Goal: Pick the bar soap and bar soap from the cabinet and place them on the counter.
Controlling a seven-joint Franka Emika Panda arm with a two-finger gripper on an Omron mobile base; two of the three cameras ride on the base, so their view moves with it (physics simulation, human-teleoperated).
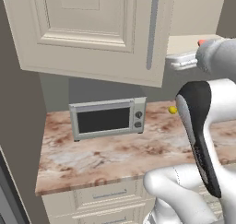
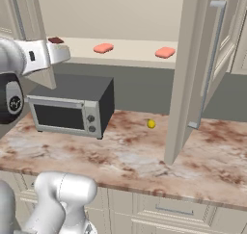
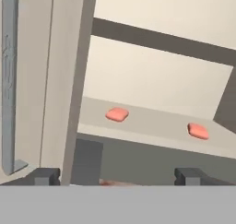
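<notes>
Two salmon-pink bar soaps lie on the beige shelf of the open cabinet [image 2: 130, 52]: one [image 2: 102, 48] toward the left, the other [image 2: 165, 52] toward the right. The hand view shows them ahead, the nearer bar soap [image 3: 117, 114] at centre and the other bar soap [image 3: 198, 131] to the right. My gripper [image 2: 61, 54] hovers at the shelf's left end, short of the soaps. Seen from the hand, the gripper [image 3: 120, 177] is open, its fingertips [image 3: 46, 176] wide apart with nothing between them. The marbled counter [image 2: 135, 156] runs below.
A grey microwave [image 2: 72, 108] stands on the counter under the gripper. A small yellow ball [image 2: 151, 124] lies near the wall. A dark brown slab [image 2: 56, 40] sits on the shelf behind the hand. The open right door [image 2: 193, 69] and left door [image 1: 92, 29] flank the shelf.
</notes>
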